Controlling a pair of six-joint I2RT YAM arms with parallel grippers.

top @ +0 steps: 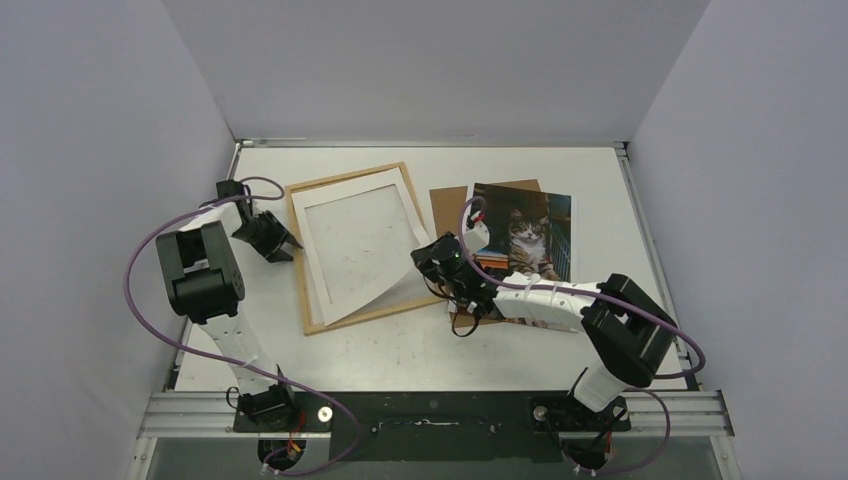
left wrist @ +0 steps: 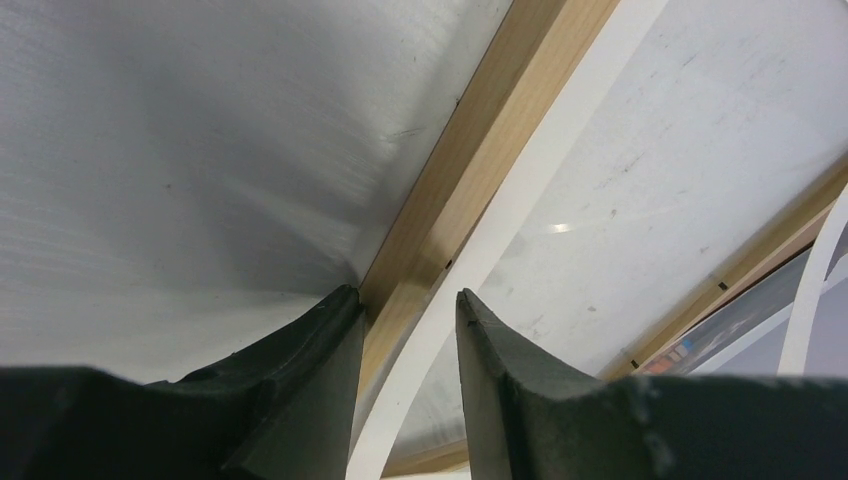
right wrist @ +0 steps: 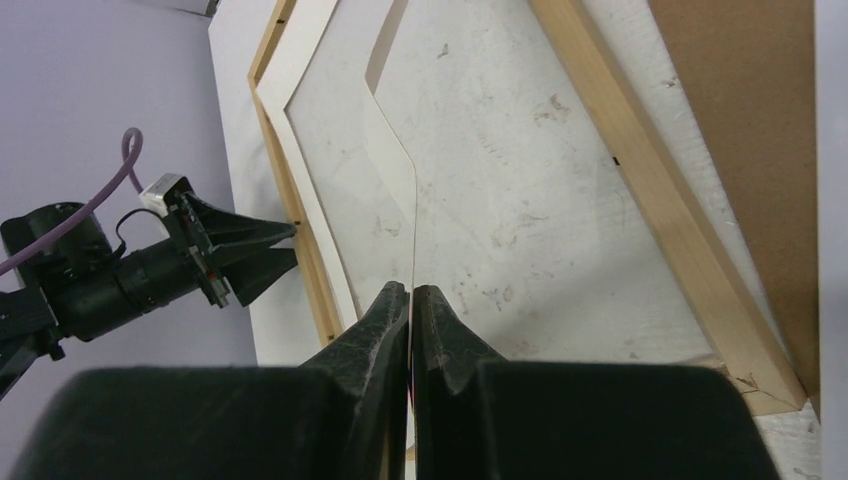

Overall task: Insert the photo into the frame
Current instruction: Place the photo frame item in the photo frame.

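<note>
R gripper (right wrist: 410,295) was clamped on the mat's (top: 314,262) right edge, holding that side up off the frame (top: 345,176). L gripper (left wrist: 408,305) had jaws parted, tips at frame's left rail, w/ no clear grip. Photo (top: 530,240) lay face up just right of frame, on a brown board (top: 448,205).

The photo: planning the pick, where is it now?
Top view: the photo lies right of centre on the brown board, right of the frame, just beyond the right gripper.
</note>
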